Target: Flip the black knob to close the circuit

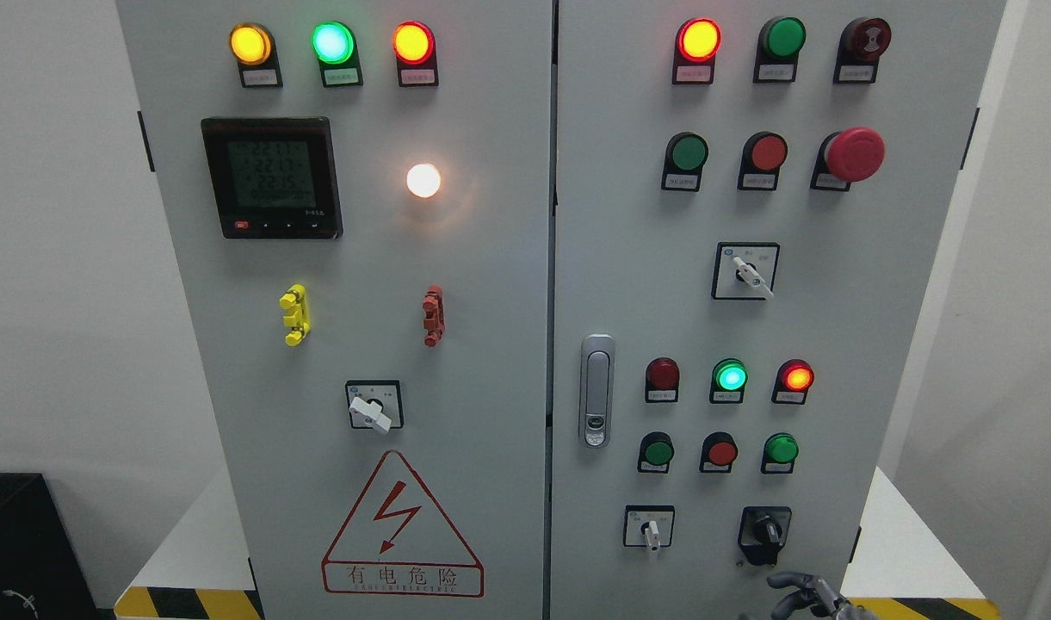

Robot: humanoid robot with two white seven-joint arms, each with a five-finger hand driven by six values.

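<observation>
The black knob [764, 534] sits at the lower right of the grey cabinet [491, 344], on its right door, and serves here as the landmark. Its handle points roughly down. Just below and slightly right of the black knob, the right hand [807, 597] rises from the bottom edge; its grey fingers [788, 580] are curled loosely and grip nothing, and they sit close under the knob without clearly touching it. The left hand does not show.

Left of the black knob, at the same height, is a white selector switch [650, 528]. Directly above the knob is a row of 3 push buttons, with the green button [781, 449] nearest. Above that row are 3 lamps: the green lamp [730, 377] and the red lamp [796, 378] glow. Further up sits another white rotary switch [748, 271], and higher still the red mushroom button [852, 155].

Up and to the left of the knob, the silver door latch [596, 390] stands upright. Far left of the knob, on the left door, is the red warning triangle [401, 527]; well above it is the digital meter [272, 177]
</observation>
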